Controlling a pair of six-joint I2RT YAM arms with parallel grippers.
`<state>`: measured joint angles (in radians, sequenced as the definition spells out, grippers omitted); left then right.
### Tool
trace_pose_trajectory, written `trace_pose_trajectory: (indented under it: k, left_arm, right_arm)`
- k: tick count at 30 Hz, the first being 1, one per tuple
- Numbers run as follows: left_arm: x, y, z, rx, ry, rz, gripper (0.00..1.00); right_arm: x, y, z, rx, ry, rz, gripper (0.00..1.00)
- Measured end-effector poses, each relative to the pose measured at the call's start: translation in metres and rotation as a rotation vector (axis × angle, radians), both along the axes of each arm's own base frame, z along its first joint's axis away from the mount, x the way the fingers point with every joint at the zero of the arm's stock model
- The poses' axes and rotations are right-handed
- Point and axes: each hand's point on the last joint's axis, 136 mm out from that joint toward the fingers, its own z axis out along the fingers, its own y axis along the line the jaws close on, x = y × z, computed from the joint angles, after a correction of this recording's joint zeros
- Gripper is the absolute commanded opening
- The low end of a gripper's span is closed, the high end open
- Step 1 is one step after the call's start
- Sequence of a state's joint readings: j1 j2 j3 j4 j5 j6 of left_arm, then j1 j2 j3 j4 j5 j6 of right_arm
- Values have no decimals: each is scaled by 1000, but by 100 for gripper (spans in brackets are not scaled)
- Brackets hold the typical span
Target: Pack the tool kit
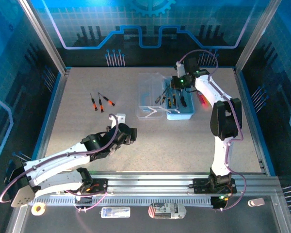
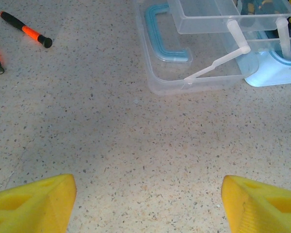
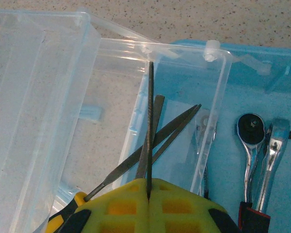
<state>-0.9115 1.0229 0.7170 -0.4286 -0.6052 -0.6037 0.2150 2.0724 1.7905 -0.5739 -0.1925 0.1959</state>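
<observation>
Right hand [image 3: 149, 196]: you see it pinching a thin file [image 3: 150, 121] above the clear tray [image 3: 184, 47].
Left hand [image 2: 148, 201]: spread, over your table [image 2: 136, 145].

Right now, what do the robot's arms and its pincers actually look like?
The left arm and right arm are slim white segments with black joints, and small green lights glow on them. Thin lilac cables loop along them. The left gripper and right gripper have chunky yellow fingers with cut-out hollows.
</observation>
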Motion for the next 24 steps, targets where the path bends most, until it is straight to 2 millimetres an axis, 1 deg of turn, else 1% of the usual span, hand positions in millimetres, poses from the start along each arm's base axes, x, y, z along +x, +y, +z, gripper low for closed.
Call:
trace_pose_trajectory:
  k: [7,10,12,15,17,21,24]
  left_arm:
    - [1,-3,-3,0,7,-5,79]
    - [0,-3,-3,0,8,-5,80]
    - [1,-2,-3,0,8,-3,80]
    - [2,-1,-3,0,8,3,82]
    - [2,0,-3,0,8,5,84]
    - [3,3,-3,2,10,14,85]
    - [5,9,-4,15,20,32,86]
  right_arm:
    - [-5,1,-11,-21,24,-24,5]
    - [-6,1,-14,-23,36,-32,9]
    - [-6,0,-16,-24,41,-40,10]
    - [-7,-2,-20,-33,50,-49,21]
    - [-10,-3,-23,-37,63,-55,21]
    - [-10,-2,-23,-36,64,-55,22]
    - [-12,-2,-21,-33,53,-58,24]
